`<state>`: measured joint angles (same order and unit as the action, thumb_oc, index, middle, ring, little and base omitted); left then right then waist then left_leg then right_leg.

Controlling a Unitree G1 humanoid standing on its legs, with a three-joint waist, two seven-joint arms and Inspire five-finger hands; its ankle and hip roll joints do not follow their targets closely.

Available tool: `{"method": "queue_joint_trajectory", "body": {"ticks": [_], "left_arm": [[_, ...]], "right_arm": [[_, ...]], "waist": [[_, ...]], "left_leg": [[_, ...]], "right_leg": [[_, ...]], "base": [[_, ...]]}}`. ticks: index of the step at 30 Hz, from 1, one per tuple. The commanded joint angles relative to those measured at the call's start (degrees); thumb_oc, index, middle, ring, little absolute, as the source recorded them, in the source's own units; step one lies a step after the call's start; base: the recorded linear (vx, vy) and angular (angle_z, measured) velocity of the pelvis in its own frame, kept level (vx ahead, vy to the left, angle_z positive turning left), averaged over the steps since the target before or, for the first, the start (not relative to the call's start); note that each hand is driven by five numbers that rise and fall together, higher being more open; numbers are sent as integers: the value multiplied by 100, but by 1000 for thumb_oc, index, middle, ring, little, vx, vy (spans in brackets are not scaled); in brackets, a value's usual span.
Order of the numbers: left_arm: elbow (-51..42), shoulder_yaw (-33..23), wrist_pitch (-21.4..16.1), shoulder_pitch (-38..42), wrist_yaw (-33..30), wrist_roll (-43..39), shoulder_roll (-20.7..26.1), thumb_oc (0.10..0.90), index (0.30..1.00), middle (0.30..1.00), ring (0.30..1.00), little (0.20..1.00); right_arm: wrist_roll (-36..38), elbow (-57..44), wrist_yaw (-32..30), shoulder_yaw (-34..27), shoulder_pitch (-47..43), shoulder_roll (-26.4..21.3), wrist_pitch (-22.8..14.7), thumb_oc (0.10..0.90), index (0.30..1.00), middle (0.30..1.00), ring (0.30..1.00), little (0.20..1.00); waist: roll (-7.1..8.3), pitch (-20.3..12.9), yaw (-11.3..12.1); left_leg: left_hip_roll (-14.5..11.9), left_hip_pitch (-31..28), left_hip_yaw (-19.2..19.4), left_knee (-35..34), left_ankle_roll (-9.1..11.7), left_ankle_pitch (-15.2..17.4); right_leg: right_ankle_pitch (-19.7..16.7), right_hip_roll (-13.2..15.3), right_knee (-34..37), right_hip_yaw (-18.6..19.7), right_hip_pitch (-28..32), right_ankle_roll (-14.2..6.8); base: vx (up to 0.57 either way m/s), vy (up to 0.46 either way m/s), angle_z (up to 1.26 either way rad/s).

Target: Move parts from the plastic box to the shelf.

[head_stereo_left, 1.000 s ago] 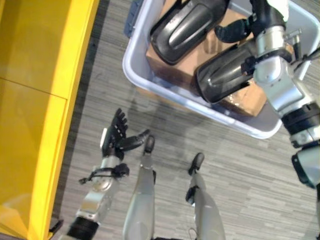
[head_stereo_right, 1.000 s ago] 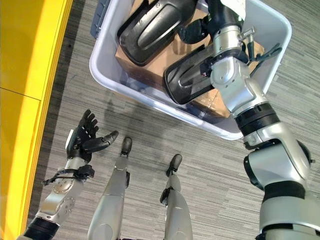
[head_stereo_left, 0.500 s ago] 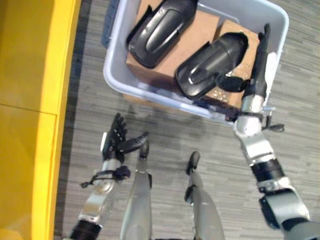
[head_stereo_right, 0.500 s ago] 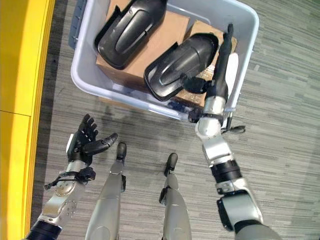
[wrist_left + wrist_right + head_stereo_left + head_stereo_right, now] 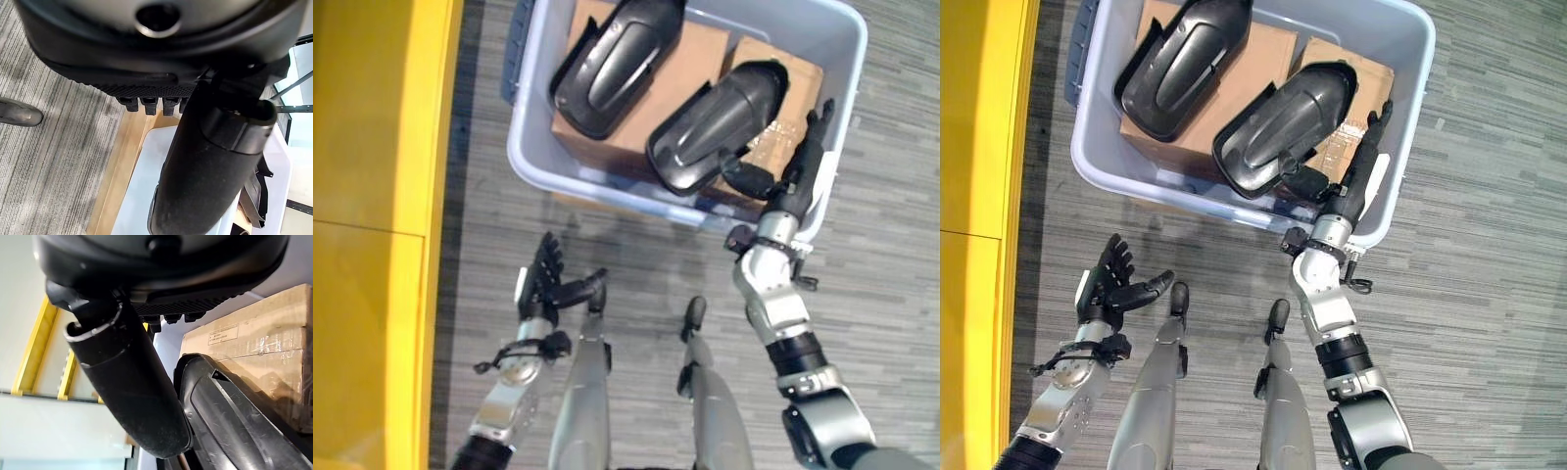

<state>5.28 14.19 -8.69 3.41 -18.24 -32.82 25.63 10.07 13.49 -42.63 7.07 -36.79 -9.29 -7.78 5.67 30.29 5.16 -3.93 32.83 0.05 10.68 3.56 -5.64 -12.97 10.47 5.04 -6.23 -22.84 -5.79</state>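
Two black moulded parts lie on cardboard boxes point(image 5: 705, 49) in the plastic box point(image 5: 533, 147). The nearer part point(image 5: 715, 122), long axis diagonal, lies just left of the right hand point(image 5: 798, 171), fingers straight, thumb beside its lower end. Left hand point(image 5: 546, 279) hangs open over the floor point(image 5: 881, 255), well apart.

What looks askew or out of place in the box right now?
Nothing spilled or damaged. The two black parts lie tilted across the cardboard boxes in the plastic box, the nearer one overhanging a carton's edge. The right hand reaches in beside it, fingers straight. The left hand hangs open over the floor.
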Motion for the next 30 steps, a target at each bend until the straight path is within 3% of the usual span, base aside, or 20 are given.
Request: {"method": "queue_joint_trajectory", "body": {"ticks": [1,15,30], "left_arm": [[-430,92,-289,-199,-64,285,-43,900,1000,1000,1000,1000],[-434,225,-254,-171,-151,328,-86,900,1000,1000,1000,1000],[-389,328,-256,-57,-225,287,-168,900,1000,1000,1000,1000]], "right_arm": [[214,-453,-201,-372,-479,-130,-790,900,1000,1000,1000,1000],[573,76,-508,-479,-713,95,-919,900,1000,1000,1000,1000],[1448,1107,-389,-486,-1077,312,-1133,900,1000,1000,1000,1000]], "waist": [[-244,-414,-50],[-420,-368,-46],[-547,-273,-35]], "left_leg": [[65,-311,-57,-188,-188,272],[114,-280,-19,-169,-202,309],[134,-195,31,-25,-229,406]], "right_leg": [[738,105,-479,222,336,-278],[756,148,-523,247,270,-271],[812,168,-623,298,192,-239]], "base": [[0,0,0],[1,0,0],[3,2,-1]]}}
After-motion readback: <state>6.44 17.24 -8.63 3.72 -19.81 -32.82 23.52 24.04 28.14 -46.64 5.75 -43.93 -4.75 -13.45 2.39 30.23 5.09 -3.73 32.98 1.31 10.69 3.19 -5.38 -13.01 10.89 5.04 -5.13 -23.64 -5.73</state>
